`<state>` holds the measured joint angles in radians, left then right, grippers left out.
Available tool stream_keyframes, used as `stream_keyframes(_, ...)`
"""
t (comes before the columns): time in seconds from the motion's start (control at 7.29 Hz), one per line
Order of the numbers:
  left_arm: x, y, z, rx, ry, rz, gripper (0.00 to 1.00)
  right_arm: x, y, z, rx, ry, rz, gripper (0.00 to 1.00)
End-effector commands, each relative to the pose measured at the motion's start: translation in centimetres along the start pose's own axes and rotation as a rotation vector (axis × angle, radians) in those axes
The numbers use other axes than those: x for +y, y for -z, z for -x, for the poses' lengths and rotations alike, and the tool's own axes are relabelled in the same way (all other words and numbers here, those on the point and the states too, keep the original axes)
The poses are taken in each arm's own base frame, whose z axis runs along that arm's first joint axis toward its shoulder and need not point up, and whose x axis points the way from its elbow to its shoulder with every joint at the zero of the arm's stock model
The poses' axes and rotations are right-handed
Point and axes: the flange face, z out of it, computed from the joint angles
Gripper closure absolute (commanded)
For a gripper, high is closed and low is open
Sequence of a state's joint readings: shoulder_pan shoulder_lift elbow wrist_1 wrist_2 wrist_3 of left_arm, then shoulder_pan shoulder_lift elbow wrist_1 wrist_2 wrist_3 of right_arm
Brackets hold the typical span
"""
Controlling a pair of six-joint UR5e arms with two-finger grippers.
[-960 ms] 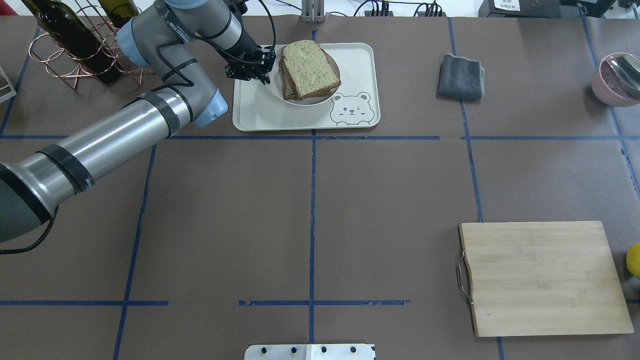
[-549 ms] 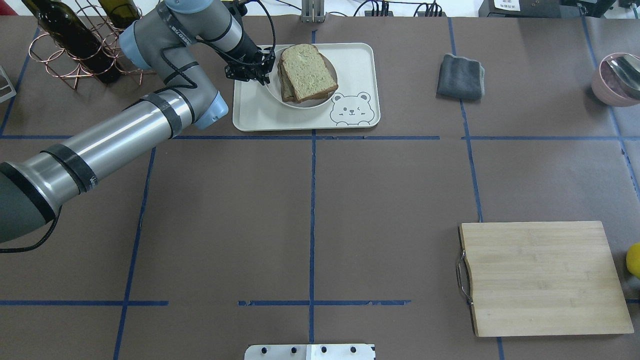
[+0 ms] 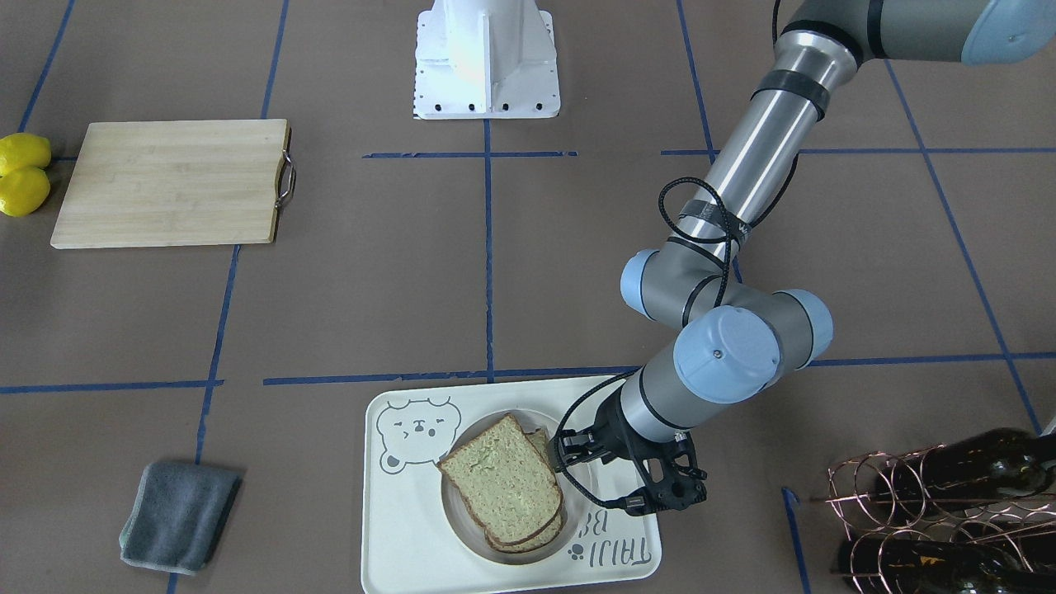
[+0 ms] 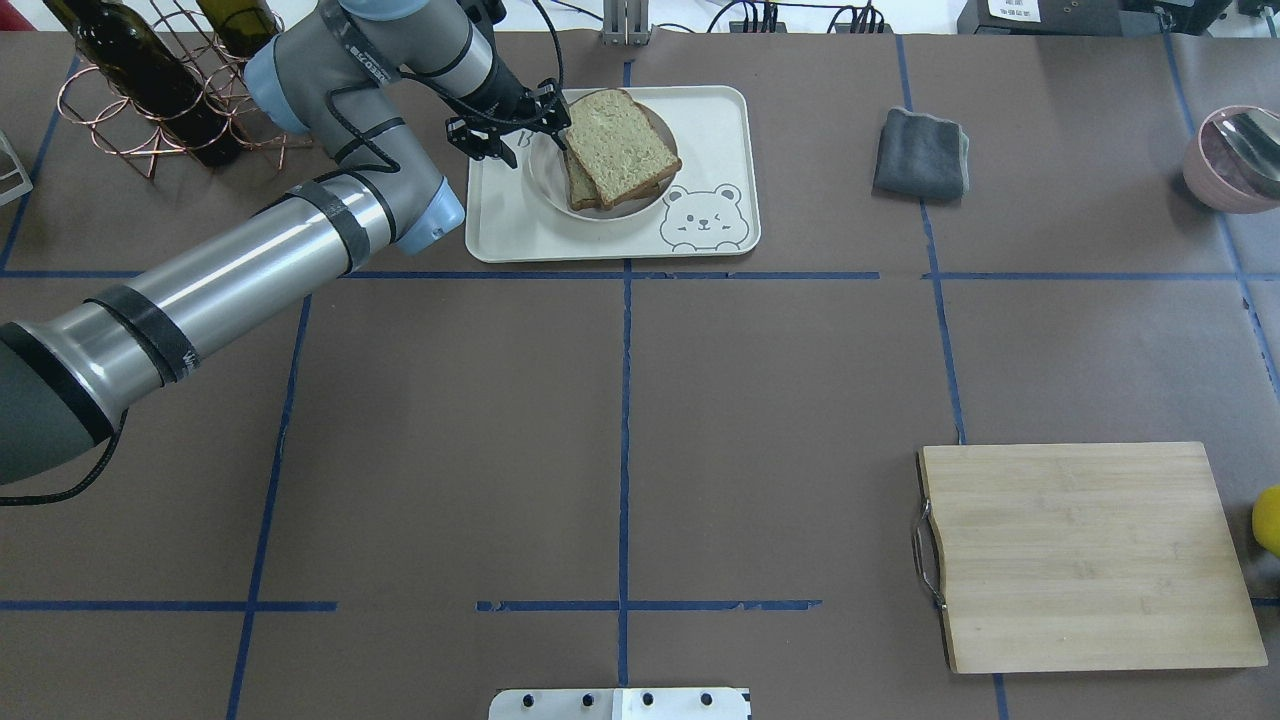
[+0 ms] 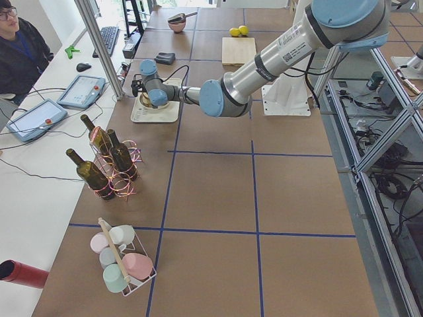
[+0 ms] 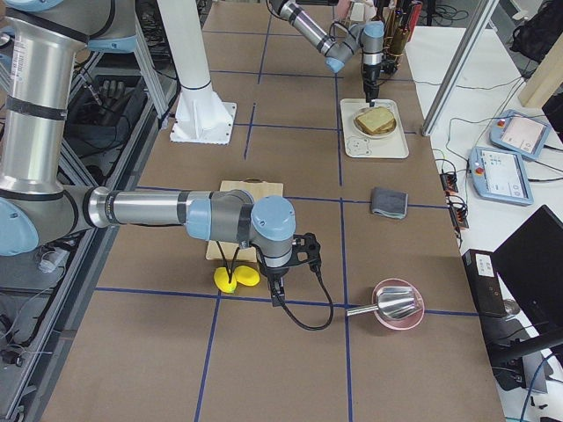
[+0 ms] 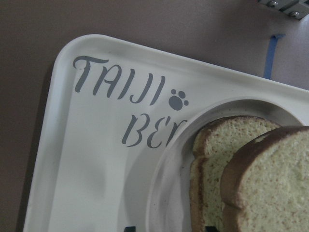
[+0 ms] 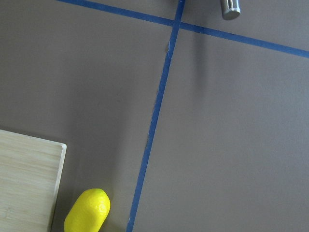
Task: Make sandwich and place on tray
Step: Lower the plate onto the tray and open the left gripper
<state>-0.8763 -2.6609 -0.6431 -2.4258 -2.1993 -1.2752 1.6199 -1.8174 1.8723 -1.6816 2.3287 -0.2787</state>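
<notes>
The sandwich, two brown-crusted bread slices stacked askew, lies on a small white plate on the cream tray with the bear drawing. No egg shows between the slices. My left gripper hovers over the plate's left rim, open and empty. In the left wrist view its fingertips peek in at the bottom edge, apart, above the plate, sandwich and tray. My right gripper shows only in the exterior right view, by two lemons; it is open and empty.
A wine bottle rack stands left of the tray, close behind my left arm. A grey cloth lies right of the tray. A wooden cutting board is near right, lemons beside it, and a pink bowl is far right.
The plate with the sandwich has hardly moved and rests on the tray. My left gripper has hardly moved and is still over the plate's left rim.
</notes>
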Motion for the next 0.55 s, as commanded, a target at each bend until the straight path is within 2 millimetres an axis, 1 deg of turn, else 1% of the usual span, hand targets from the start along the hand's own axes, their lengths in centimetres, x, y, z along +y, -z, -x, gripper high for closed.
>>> stream_keyframes(0.0, 0.8, 3.3, -3.5, -0.012, -0.054, -0.002, 0.0, -0.1, 0.1, 0.1, 0.001, -0.058, -0.003, 0.0)
stream_keyframes(0.14, 2.5, 5.3, -2.3, -0.001, -0.083, -0.009, 0.0, -0.1, 0.1, 0.0, 0.003, -0.071, -0.001, 0.0)
stream_keyframes(0.27, 4.6, 7.3, -0.7, -0.005, -0.114, -0.006, 0.0, -0.1, 0.1, 0.0, 0.005, -0.069, -0.002, 0.0)
stream_keyframes(0.41, 6.1, 10.0, 0.5, -0.036, -0.156, -0.003, 0.0, -0.1, -0.1, -0.1, 0.003, -0.074, 0.001, 0.0)
